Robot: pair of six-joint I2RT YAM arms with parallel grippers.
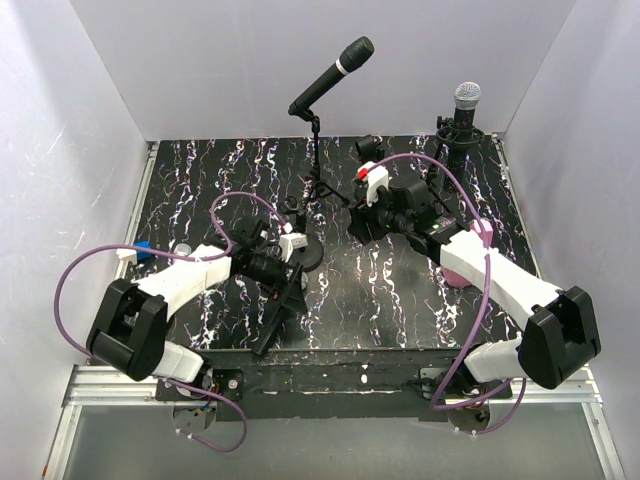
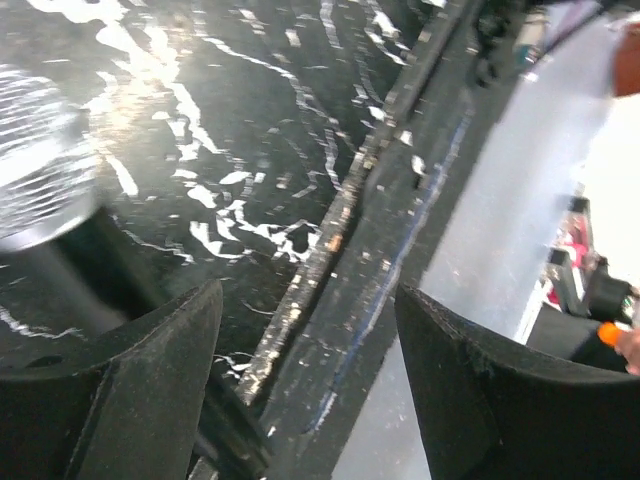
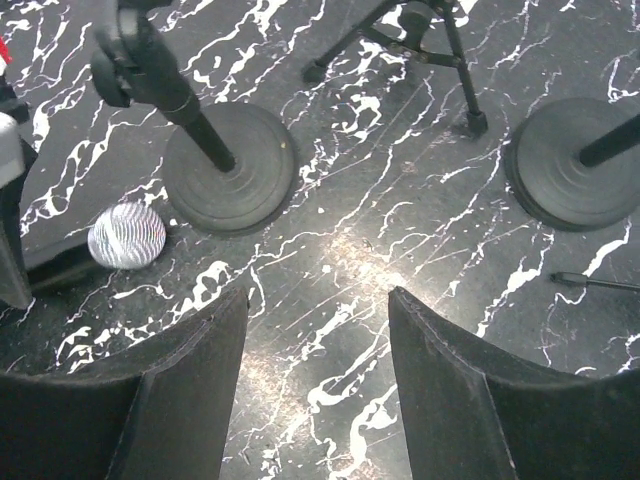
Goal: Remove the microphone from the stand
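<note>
Three microphones (image 1: 335, 72), four stands (image 1: 315, 150) and two arms (image 1: 190, 280) are visible.

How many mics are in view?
3. Black mic on the tripod, back centre; silver-headed mic on the back-right stand; loose mic lying on the table, front left. More may be hidden.

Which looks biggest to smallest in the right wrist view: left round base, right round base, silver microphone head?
1. Left round base and right round base: alike, the right one cropped, so unranked.
2. Silver microphone head, clearly smallest.
</note>
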